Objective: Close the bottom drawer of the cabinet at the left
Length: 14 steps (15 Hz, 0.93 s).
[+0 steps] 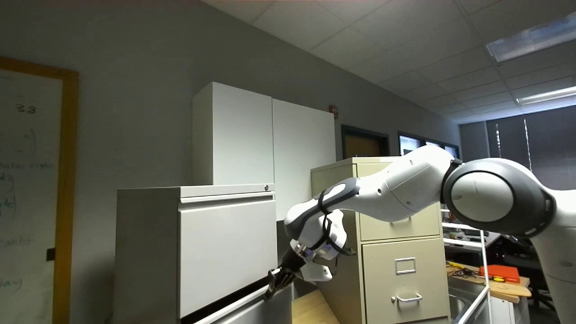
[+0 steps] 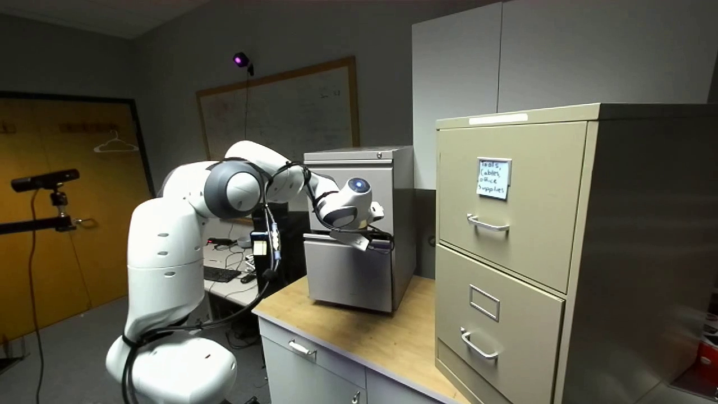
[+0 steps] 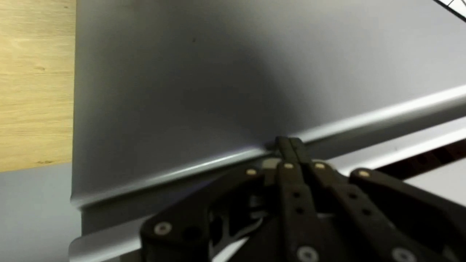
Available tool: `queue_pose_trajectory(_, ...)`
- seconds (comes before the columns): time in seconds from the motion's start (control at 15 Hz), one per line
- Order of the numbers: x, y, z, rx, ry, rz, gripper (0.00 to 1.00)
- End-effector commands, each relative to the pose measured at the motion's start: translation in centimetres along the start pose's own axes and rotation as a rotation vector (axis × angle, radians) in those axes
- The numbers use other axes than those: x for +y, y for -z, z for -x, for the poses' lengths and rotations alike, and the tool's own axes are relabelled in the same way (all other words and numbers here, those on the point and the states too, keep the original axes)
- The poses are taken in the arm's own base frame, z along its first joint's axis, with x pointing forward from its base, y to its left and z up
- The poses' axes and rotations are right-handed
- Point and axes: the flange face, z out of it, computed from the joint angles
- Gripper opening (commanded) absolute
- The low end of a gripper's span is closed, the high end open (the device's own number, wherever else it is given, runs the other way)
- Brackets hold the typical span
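Note:
The pale grey cabinet [image 1: 146,252] stands at the left in an exterior view, and near the middle in an exterior view [image 2: 405,224]. Its bottom drawer [image 2: 348,278] sticks out a little. A dark gap shows between the upper drawer front [image 1: 227,252] and the bottom drawer's top lip [image 1: 240,307]. In the wrist view the bottom drawer's front [image 3: 174,98] fills most of the picture. My gripper [image 3: 289,140] is shut, its fingertips together at the drawer front's upper edge. I cannot tell whether they touch it. The gripper also shows at the lip in an exterior view [image 1: 270,292].
A beige filing cabinet [image 2: 507,264] with handled drawers stands beside the grey cabinet. Both stand on a wooden counter [image 2: 359,331]. A white double-door cupboard [image 1: 243,139] is behind. A desk [image 2: 224,286] with a keyboard lies beyond the arm.

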Motion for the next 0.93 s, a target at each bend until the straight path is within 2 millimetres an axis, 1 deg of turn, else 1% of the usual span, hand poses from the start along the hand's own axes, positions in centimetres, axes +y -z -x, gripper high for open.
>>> queue_pose_trajectory(0.0,0.4,-1.1,-4.9,0.030,0.015,-0.049,0.00)
queue_pose_trajectory(0.2,0.7,-2.0,-6.7,0.019,0.021,-0.068,0.00)
queue_pose_trajectory(0.53,0.8,-3.3,-8.9,0.005,0.047,-0.069,0.00)
queue_pose_trajectory(0.87,0.8,-3.5,-9.6,-0.030,0.062,-0.075,0.00)
